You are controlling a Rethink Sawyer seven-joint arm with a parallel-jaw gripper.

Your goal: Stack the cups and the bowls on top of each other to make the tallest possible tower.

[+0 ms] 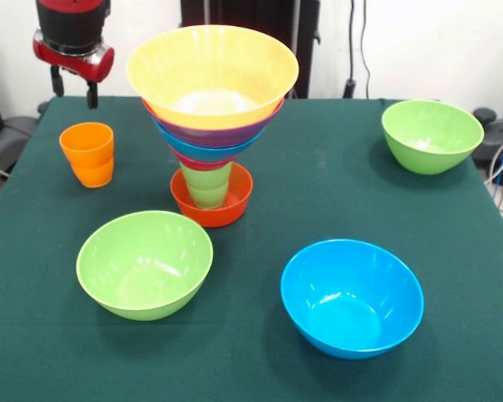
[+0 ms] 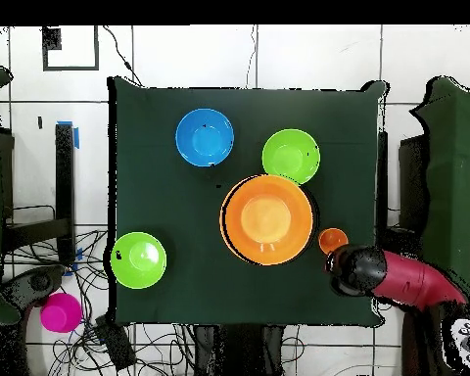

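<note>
With end effector (image 1: 75,86) hovering empty, prongs fully parted, just behind orange cup (image 1: 88,154) at tabletop (image 1: 260,368) edge: descend straight, grip cup rim, lift clear. Tower (image 1: 211,126) close beside, wide yellow bowl (image 1: 211,74) overhanging, so keep lateral moves away from it to avoid toppling.

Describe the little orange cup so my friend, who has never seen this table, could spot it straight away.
Start at the tower, the tall multicoloured column of bowls on the green table. In the front view, look to its left: the orange cup stands alone and upright, just below the robot's pincer. It is the only loose piece that is orange and narrow; the other loose pieces are wide green or blue bowls.
</note>
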